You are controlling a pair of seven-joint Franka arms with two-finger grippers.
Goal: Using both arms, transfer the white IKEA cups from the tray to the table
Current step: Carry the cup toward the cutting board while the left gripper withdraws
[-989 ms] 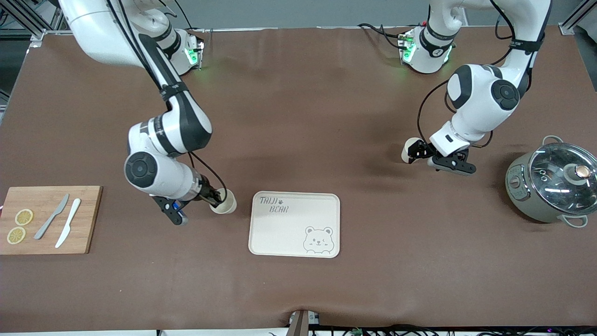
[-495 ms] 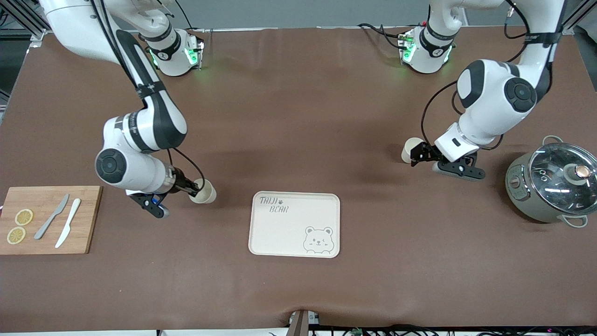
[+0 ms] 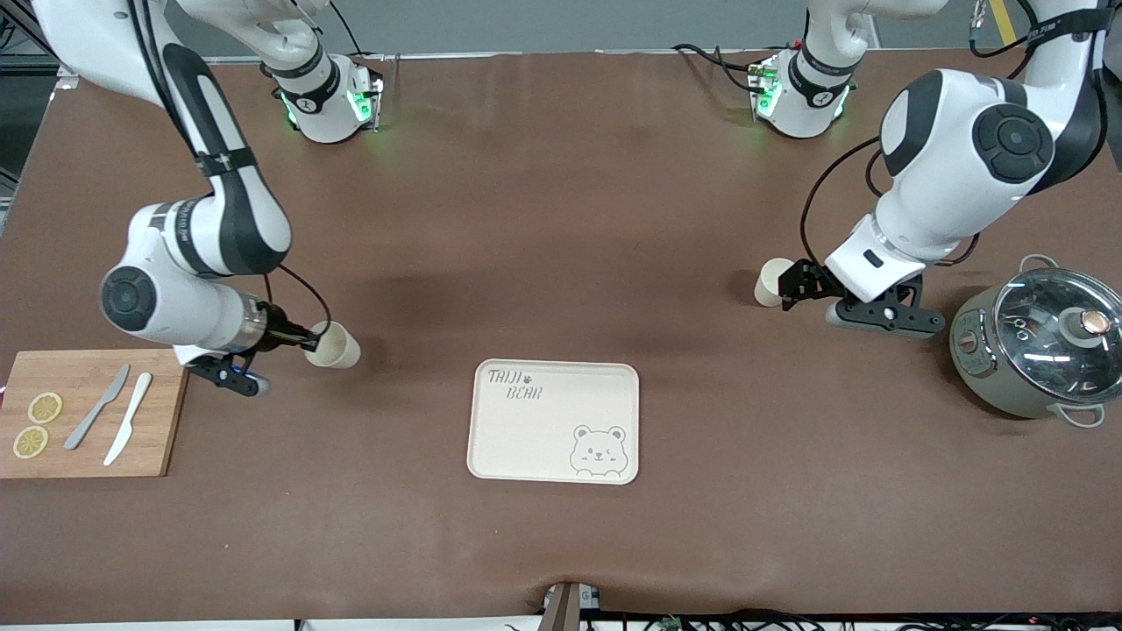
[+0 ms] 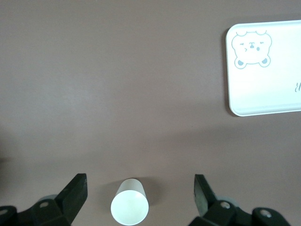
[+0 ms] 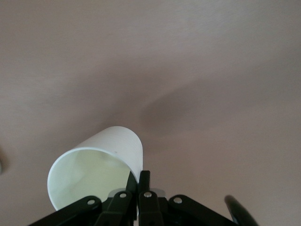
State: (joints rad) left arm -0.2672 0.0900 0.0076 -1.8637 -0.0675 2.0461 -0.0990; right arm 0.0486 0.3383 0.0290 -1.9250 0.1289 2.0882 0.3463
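One white cup (image 3: 771,280) stands upright on the table toward the left arm's end, farther from the front camera than the tray. My left gripper (image 3: 791,285) is open high above it. In the left wrist view the cup (image 4: 130,207) shows between the spread fingers (image 4: 75,194) of the left gripper (image 4: 139,186), untouched. My right gripper (image 3: 304,337) is shut on the rim of the second white cup (image 3: 333,345) and holds it tilted over the table between the cutting board and the tray. In the right wrist view the right gripper (image 5: 144,175) pinches that cup's wall (image 5: 96,172).
A cream bear-printed tray (image 3: 554,438) lies mid-table, nearer the front camera, also in the left wrist view (image 4: 263,89). A wooden cutting board (image 3: 166,412) with two knives and lemon slices lies at the right arm's end. A grey-green pot with a glass lid (image 3: 1039,342) stands at the left arm's end.
My right gripper has carried its cup away from the tray toward the cutting board. My left gripper has risen well away from the standing cup, which has not moved.
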